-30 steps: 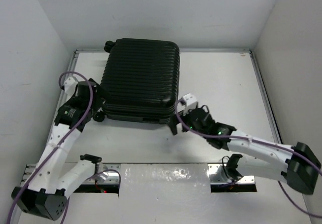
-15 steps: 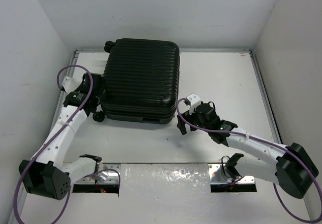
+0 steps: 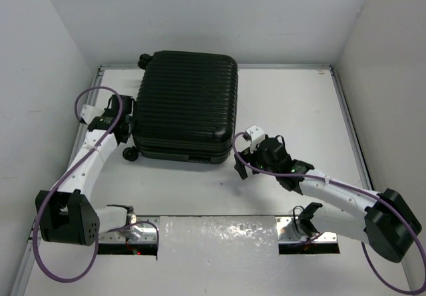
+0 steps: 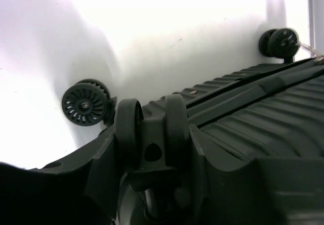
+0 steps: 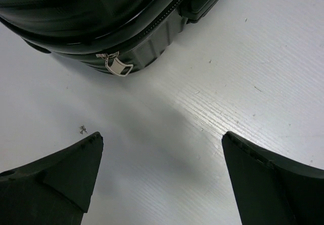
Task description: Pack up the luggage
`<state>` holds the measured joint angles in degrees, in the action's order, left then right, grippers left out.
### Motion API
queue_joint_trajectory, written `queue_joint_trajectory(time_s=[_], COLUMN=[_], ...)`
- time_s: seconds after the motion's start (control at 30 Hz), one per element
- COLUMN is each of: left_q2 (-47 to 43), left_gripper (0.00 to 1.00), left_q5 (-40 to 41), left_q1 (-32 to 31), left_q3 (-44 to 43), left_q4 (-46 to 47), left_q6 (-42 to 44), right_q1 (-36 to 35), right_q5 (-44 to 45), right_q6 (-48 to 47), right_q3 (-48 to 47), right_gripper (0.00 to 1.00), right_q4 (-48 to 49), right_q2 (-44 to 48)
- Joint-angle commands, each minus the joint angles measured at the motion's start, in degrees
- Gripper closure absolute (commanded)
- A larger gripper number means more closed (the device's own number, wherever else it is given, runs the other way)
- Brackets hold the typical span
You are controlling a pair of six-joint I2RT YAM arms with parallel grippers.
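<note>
Left claw (image 3: 126, 122) is pressed up against the left side of the luggage (image 3: 186, 103). In its wrist view a double caster wheel (image 4: 152, 134) fills the middle with dark shapes either side. They are probably the fingers, but black on black, so I cannot tell if it is pinching the wheel or only flanking it. Right claw (image 5: 162, 139) is spread wide and holds nothing, bare table (image 5: 212, 98) between its fingers, hovering just off the luggage's near right corner. The silver zipper pull (image 5: 117, 65) hangs at that corner, ahead of this claw and slightly to one side, near but not touching. The luggage lies flat on the table, ribbed shell up, wheels on its left side, zip run shut as far as visible, so nothing is packed and opening looks like the step in hand. Handling guess: stiff hard shell, won't deform, likely heavy for these arms. The glossy ribs are slippery and too broad to pinch, so it should slide on the table rather than lift. Best holds are the small parts: wheel stem for bracing or dragging, zipper pull for running the zip. The pull is thin, loose and swings, so it needs a square, narrow pinch. Risk is the case skidding away from the right claw if the left side isn't anchored.
</note>
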<state>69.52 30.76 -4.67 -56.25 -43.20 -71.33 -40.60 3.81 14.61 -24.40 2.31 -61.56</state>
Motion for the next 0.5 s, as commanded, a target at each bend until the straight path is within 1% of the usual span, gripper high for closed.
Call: queue_joint_trajectory(time_s=[0.0, 0.07, 0.1, 0.2, 0.23, 0.27, 0.37, 0.4, 0.43, 0.47], left_q2=[0.4, 0.0, 0.0, 1.1, 2.5, 3.3, 6.5, 7.2, 7.9, 7.8], left_gripper=[0.71, 0.95, 1.0, 1.0, 1.0, 1.0, 1.0, 1.0, 1.0, 1.0], left_q5=[-4.9, -5.4, -4.9, -5.9, -6.2, -6.5, -6.6, -6.7, -6.7, -6.9], left_q1=[0.1, 0.1, 0.2, 1.3, 2.5, 3.1, 4.7, 7.6, 8.5, 9.5], left_q3=[0.4, 0.4, -0.3, -1.6, -3.0, -3.8, -6.9, -7.5, -8.3, -8.3], left_q4=[4.5, 5.0, 5.3, 7.1, 7.1, 7.1, 5.9, 5.2, 4.5, 3.8], left_q6=[1.9, 2.4, 3.4, 7.5, 8.4, 9.3, 11.1, 11.2, 11.1, 11.0], right_q1=[0.7, 1.2, 1.4, 1.3, 1.4, 1.3, 0.9, 0.4, -0.1, -1.0], right_q5=[0.1, -1.1, -2.3, -5.6, -5.4, -5.6, -6.7, -6.5, -4.5, -3.9], right_q6=[-2.0, -3.5, -3.9, -5.4, -5.5, -5.4, -3.2, -2.8, -2.1, -1.6], right_q3=[0.2, 1.1, 1.5, 3.0, 3.8, 4.4, 4.3, 3.4, 3.0, 2.7], right_gripper=[0.03, 0.02, 0.02, 0.02, 0.03, 0.03, 0.12, 0.15, 0.21, 0.25], right_q4=[2.8, 3.4, 3.6, 5.4, 6.2, 9.2, 15.0, 16.1, 17.5, 20.8], right_q2=[0.8, 1.5, 1.9, 3.3, 3.5, 3.6, 0.9, -1.3, -2.4, -3.5])
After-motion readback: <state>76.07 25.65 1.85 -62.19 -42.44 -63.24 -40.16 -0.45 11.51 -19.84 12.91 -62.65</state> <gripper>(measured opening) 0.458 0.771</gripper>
